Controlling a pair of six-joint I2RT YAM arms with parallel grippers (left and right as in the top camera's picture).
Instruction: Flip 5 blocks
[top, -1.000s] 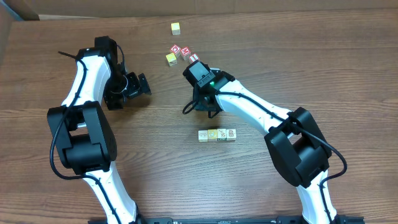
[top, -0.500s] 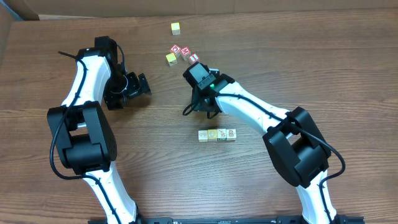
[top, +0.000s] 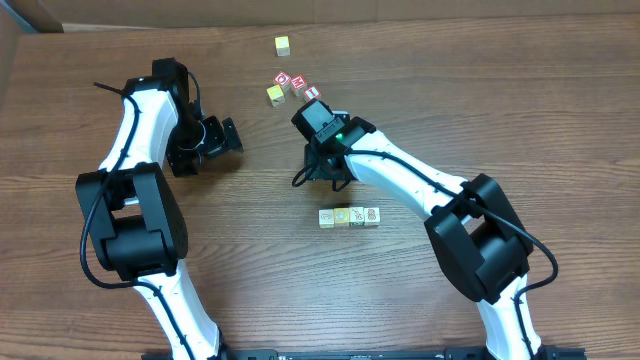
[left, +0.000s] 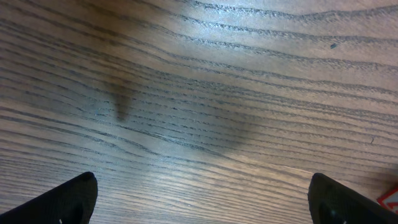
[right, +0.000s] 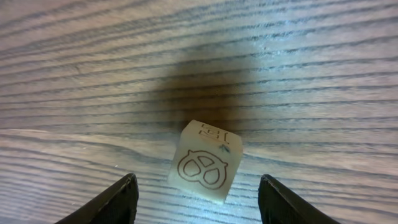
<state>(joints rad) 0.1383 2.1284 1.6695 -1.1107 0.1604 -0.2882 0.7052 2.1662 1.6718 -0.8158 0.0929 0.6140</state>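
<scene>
A cream block (right: 205, 163) with a pretzel print lies on the wood between my right gripper's fingers, with a gap on each side. The right gripper (right: 198, 185) is open and touches nothing; from overhead this gripper (top: 328, 172) hides that block. Four blocks (top: 350, 216) stand in a row just below it. A yellow block (top: 274, 94) sits up by the red-and-white cubes. My left gripper (top: 215, 135) is open over bare table, off to the left; its wrist view shows the gripper (left: 208, 202) with only wood grain between the fingertips.
Three red-and-white letter cubes (top: 298, 86) cluster above the right wrist. A lone yellow-topped cube (top: 283, 44) sits farther back. A red cube corner (left: 390, 198) peeks in at the left wrist view's right edge. The table's (top: 560, 120) back edge runs along the top.
The right gripper's jaws have spread wider over the last second, and its wrist has shifted slightly left. The left arm has not moved.
</scene>
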